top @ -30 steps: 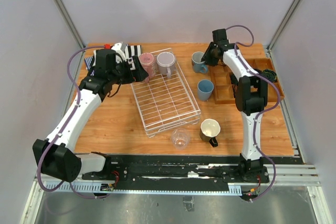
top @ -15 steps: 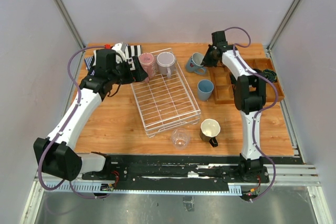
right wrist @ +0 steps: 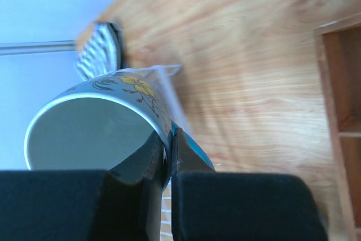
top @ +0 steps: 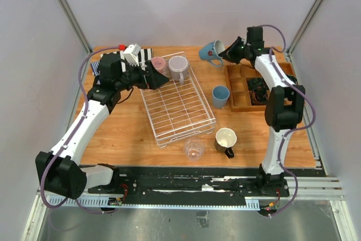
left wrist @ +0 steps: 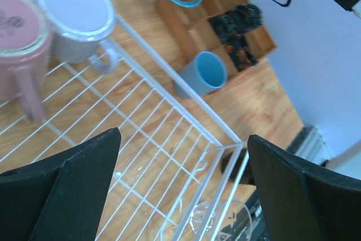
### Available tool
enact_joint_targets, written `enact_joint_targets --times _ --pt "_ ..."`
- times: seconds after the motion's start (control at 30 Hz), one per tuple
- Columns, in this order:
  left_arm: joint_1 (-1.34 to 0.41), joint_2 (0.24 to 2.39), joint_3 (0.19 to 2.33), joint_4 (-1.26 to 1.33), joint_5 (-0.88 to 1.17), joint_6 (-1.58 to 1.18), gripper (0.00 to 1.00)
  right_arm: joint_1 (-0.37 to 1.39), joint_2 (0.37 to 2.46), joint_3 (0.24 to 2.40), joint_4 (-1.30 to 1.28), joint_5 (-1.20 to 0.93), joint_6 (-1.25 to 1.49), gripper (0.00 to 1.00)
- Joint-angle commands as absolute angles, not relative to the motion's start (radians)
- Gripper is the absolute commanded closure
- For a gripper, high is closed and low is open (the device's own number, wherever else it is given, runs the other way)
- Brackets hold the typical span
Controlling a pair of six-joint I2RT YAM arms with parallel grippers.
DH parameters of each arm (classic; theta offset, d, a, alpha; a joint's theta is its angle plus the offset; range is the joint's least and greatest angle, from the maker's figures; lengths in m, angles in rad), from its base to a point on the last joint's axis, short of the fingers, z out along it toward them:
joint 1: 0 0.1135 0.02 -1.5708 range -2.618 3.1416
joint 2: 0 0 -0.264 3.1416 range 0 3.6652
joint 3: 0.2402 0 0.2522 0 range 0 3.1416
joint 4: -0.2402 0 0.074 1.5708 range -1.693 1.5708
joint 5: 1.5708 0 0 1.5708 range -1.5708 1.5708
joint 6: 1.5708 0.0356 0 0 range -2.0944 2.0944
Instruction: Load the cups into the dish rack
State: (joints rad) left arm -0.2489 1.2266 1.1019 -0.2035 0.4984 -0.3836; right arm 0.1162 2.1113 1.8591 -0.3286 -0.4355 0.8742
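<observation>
Upper right of the top view: right gripper (top: 227, 56) is pinched shut on the rim of the blue-grey ceramic mug (top: 211, 52), one finger inside, one outside. The mug hangs in the air, tipped sideways, apart from the white wire-grid dish rack (top: 203, 95) at centre. Pink translucent mug (top: 158, 65) and grey-lilac cup (top: 179, 66) stand at the rack's upper end. Left gripper (top: 157, 77), just beside the pink mug, is spread wide and empty. Risks: the thin rim pinch may let the mug swing or slip, and set-down could knock the grey-lilac cup or the left gripper.
</observation>
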Motion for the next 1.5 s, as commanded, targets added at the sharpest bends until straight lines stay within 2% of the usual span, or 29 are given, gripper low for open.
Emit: enact_joint_targets --times 0.0,0.3,0.5,0.73,0.93,1.2,1.47 --pt "-0.243 1.259 1.113 -0.057 0.747 -0.431 0.0 0.092 1.912 1.78 -0.103 -0.621 1.04 0.99" --pt "-0.254 1.25 1.008 0.336 0.847 -0.58 0.0 0.125 1.658 1.427 0.404 -0.78 1.512 0.99" --pt "-0.297 1.333 1.018 0.561 0.862 -0.669 0.0 0.218 1.534 1.284 0.565 -0.755 1.694 0.99" --pt "-0.363 1.436 1.102 0.608 0.859 -0.659 0.01 0.323 1.455 1.181 0.596 -0.702 1.776 0.99" --pt "-0.371 1.47 1.131 0.698 0.87 -0.714 0.02 0.339 1.424 1.152 0.573 -0.689 1.763 0.99" --pt "-0.385 1.523 1.201 0.752 0.964 -0.772 0.08 0.353 1.438 1.131 0.6 -0.679 1.767 0.99" --pt "-0.397 1.536 1.209 0.757 0.994 -0.795 0.22 0.373 1.48 1.153 0.634 -0.657 1.775 0.99"
